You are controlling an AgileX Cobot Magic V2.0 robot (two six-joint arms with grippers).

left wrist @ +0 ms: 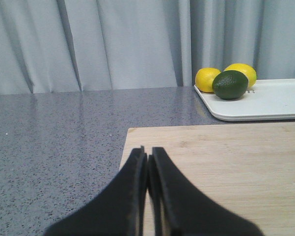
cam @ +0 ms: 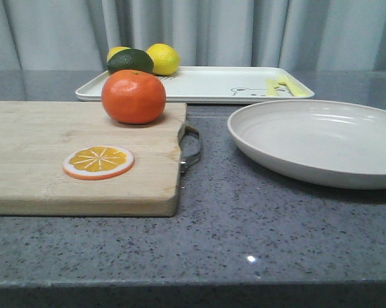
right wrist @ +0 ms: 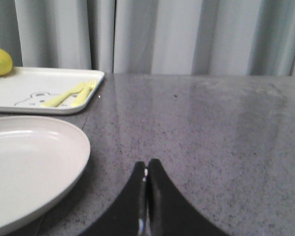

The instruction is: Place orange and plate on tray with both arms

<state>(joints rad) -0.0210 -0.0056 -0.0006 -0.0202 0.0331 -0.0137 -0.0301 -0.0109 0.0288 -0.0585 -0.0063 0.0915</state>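
Fruit comes to five pieces: one whole glossy orange [cam: 133, 96] and one flat orange slice disc [cam: 98, 162] on the single wooden cutting board [cam: 38, 160], plus two yellow lemons [cam: 162, 58] and one dark green lime [cam: 130, 61] at the left end of the long white rectangular tray [cam: 205, 83]. One wide off-white round plate [cam: 321, 141] sits on the grey speckled worktop [cam: 257, 237], right of the board and near the tray. Both black tools, left tool [left wrist: 147, 160] and right tool [right wrist: 146, 172], have their fingers pressed together on nothing.

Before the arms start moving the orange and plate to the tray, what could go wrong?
The orange is round and could roll off the cutting board if nudged. The tray already holds lemons and a lime, leaving tight room for the wide plate.
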